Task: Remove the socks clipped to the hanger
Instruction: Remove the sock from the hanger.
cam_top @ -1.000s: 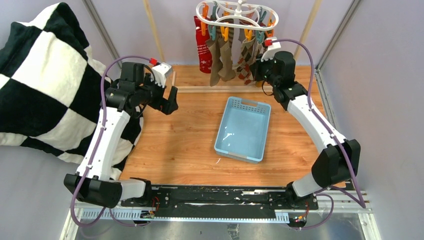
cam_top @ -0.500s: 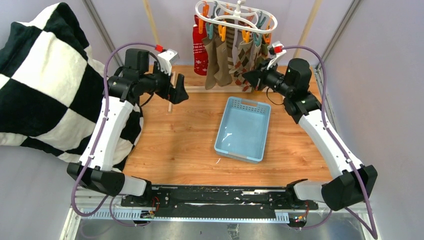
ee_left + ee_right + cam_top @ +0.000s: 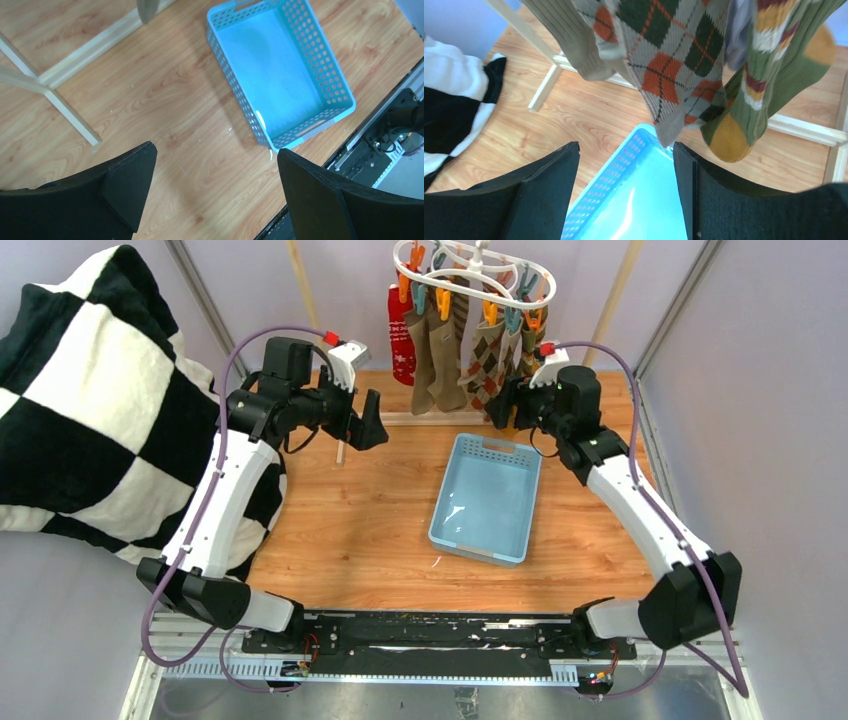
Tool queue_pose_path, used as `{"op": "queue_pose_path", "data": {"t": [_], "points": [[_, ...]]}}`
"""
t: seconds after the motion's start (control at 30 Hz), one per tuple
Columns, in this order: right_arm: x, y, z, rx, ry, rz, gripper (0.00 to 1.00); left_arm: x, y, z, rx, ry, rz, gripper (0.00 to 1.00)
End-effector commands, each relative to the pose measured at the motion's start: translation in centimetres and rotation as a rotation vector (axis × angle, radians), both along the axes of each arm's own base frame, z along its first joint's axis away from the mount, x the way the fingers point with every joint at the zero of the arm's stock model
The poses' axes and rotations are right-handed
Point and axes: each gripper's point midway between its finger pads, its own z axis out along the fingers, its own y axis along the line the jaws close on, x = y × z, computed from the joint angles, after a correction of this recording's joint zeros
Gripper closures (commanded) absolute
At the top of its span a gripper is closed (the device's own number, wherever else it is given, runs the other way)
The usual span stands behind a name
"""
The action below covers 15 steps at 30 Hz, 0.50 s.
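at the back of a wooden table [image 3: 360, 510], socks [image 3: 450, 350] are hanging clipped to a white oval hanger [image 3: 470, 270], above and behind a blue perforated basket [image 3: 495, 448]. the right gripper [image 3: 625, 150] is hovering just below them, its jaws spread wide and gripping nothing, with the toe of an argyle sock [image 3: 659, 60] dangling before the gap beside an olive sock [image 3: 774, 90] with a yellow toe. the left gripper [image 3: 215, 152] is hanging over bare wood left of the basket, likewise parted and empty, near a checkered blanket [image 3: 90, 400].
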Motion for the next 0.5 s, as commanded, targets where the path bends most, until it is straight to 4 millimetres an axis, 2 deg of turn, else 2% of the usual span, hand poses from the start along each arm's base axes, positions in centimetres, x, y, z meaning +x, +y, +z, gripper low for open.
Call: {"op": "queue_pose_path", "data": {"t": [0.0,0.17,0.37,0.47], "points": [[2.5,0.2,-1.0,-0.016,0.007,-0.058,0.27,-1.1,1.1,-0.3,0.035,-0.011,0.029,0.00],[5.9,-0.3,-1.9,-0.045,-0.008,-0.146,0.33,-1.4,1.6,-1.1,0.059,-0.007,0.039,0.00],[9.2,-2.5,-2.0,-0.121,-0.047,-0.311,0.35,-1.6,1.6,-1.4,0.060,0.000,0.033,0.00],[10.1,-2.5,-1.8,-0.146,-0.075,-0.322,0.46,-1.6,1.6,-1.6,0.060,0.007,0.031,0.00]]}}
